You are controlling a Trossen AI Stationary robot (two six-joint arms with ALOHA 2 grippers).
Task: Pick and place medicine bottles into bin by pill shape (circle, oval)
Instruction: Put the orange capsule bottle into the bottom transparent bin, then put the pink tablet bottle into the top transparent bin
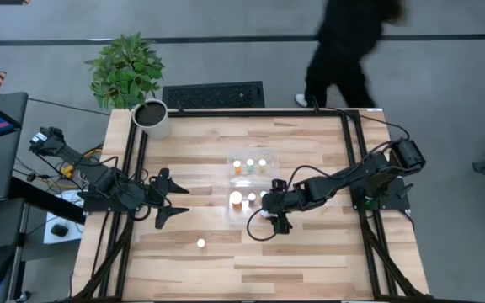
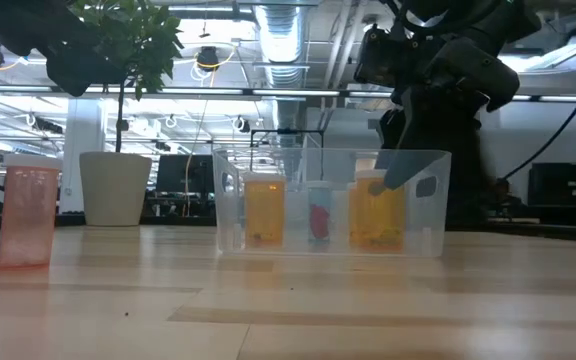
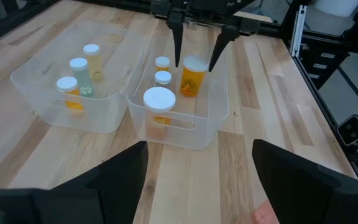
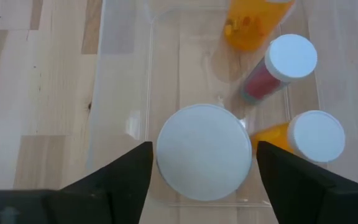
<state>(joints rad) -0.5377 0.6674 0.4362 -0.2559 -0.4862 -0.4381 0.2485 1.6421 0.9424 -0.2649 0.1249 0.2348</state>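
Two clear bins stand mid-table. The far one holds three white-capped bottles (image 1: 250, 165). The near one holds several (image 3: 163, 78). My right gripper (image 1: 269, 204) hangs open over the near bin. Its fingers stand on either side of a larger orange bottle (image 3: 194, 76) with a wide white cap (image 4: 204, 152), a gap showing on each side. That bottle stands upright on the bin floor. One bottle (image 1: 200, 243) stands alone on the table near the front edge; it also shows in the low view (image 2: 28, 215). My left gripper (image 1: 178, 200) is open and empty, left of the bins.
A white plant pot (image 1: 151, 118) with a green plant stands at the table's far left corner. A person in dark clothes (image 1: 343, 50) walks beyond the far edge. Bare wood lies along the near side around the lone bottle.
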